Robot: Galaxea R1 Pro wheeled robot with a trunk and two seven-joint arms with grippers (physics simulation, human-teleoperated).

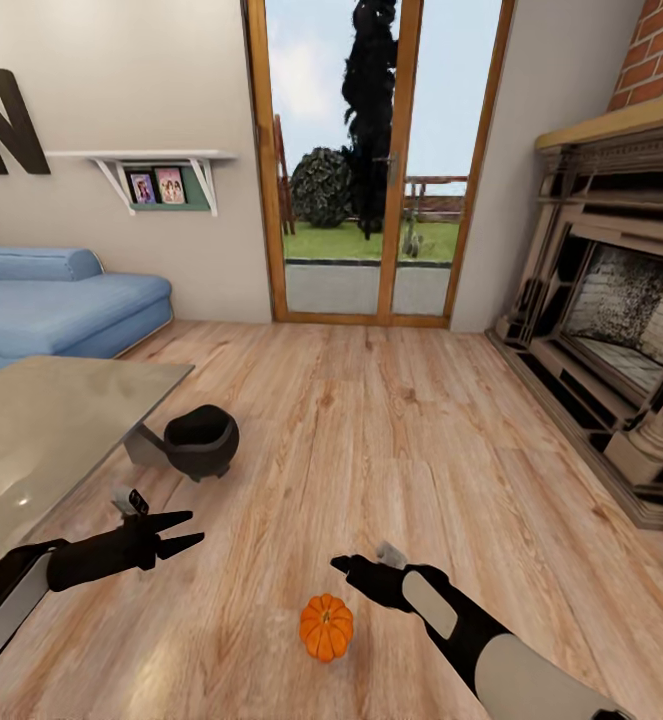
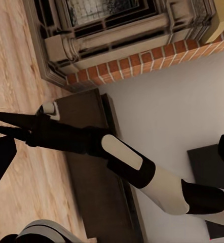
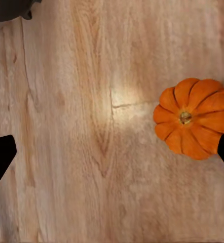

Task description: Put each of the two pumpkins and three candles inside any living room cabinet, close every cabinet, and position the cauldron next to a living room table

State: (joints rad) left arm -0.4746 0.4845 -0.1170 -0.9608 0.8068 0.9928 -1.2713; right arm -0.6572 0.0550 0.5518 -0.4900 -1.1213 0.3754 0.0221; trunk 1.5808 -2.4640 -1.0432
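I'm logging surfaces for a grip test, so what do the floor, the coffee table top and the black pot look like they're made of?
The floor looks like light wood planks: visible grain, knots and plank seams, with a soft sheen. The coffee table top is glossy beige-grey and mirror-like, perhaps glass or lacquer; the look leaves it open. The cauldron looks like matte black metal, possibly cast iron: dark and barely reflective.

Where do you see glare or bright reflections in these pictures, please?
Head view: the glossy table top carries pale sheen, and the floor reflects light from the glass door. Right wrist view: a bright patch lies on the planks beside the pumpkin.
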